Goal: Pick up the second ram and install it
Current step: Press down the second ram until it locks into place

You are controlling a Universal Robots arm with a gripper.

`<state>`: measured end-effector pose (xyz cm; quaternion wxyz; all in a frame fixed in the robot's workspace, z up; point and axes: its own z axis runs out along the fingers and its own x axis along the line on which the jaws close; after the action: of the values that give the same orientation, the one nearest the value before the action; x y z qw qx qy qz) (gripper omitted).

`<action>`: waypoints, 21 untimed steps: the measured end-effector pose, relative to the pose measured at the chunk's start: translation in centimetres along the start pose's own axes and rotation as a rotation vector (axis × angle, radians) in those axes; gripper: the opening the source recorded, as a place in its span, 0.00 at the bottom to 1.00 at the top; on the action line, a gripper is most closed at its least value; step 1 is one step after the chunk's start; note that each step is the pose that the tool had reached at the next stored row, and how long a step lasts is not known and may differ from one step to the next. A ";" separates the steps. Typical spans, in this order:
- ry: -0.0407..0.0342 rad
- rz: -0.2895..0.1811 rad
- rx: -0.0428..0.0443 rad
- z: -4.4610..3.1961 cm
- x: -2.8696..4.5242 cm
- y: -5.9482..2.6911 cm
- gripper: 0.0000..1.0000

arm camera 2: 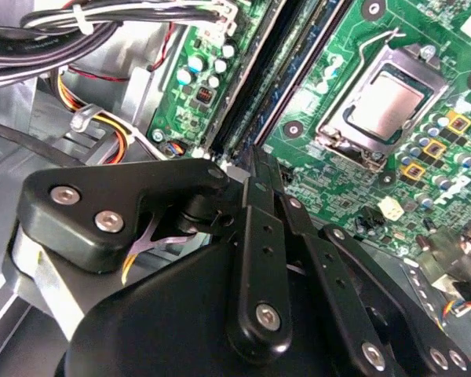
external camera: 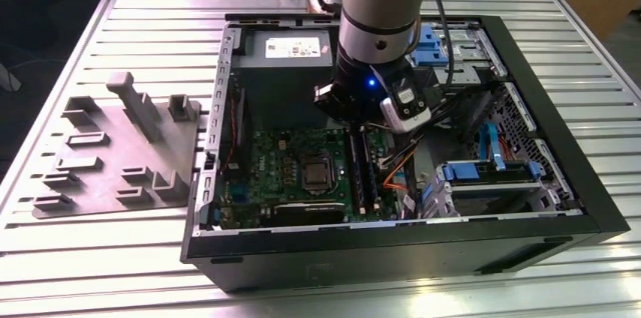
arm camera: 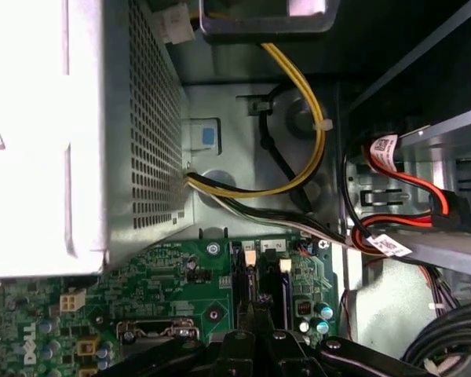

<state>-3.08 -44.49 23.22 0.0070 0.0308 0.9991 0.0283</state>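
Note:
The second ram (arm camera 2: 292,69), a bluish-green stick seen edge-on, stands between the long black slot rails on the green motherboard (arm camera 2: 341,47). In the exterior view it runs down the slots (external camera: 362,177) beside the processor socket. My gripper (arm camera 2: 257,157) is shut, its fingertips pressed together right over the end of the stick closest to them. I cannot tell whether they touch it. In the first wrist view the gripper (arm camera: 255,336) lines up with one of the two slots. The arm (external camera: 379,25) hangs low inside the open computer case (external camera: 521,175).
A grey fixture plate (external camera: 110,153) with raised holders lies on the slatted table at the exterior view's left. The power supply (external camera: 285,55) sits behind the board. Cable bundles (arm camera 2: 110,23) and a blue drive bay (external camera: 491,172) crowd the side of the slots.

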 end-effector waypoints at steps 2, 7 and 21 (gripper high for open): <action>0.0001 0.000 0.0001 0.05 0.01 0.07 0.10; 0.0000 0.000 -0.0003 0.52 0.04 0.46 0.10; 0.0001 0.000 -0.0001 1.16 0.06 0.56 0.10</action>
<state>-3.08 -43.86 22.09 0.0070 0.0308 0.9991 0.0283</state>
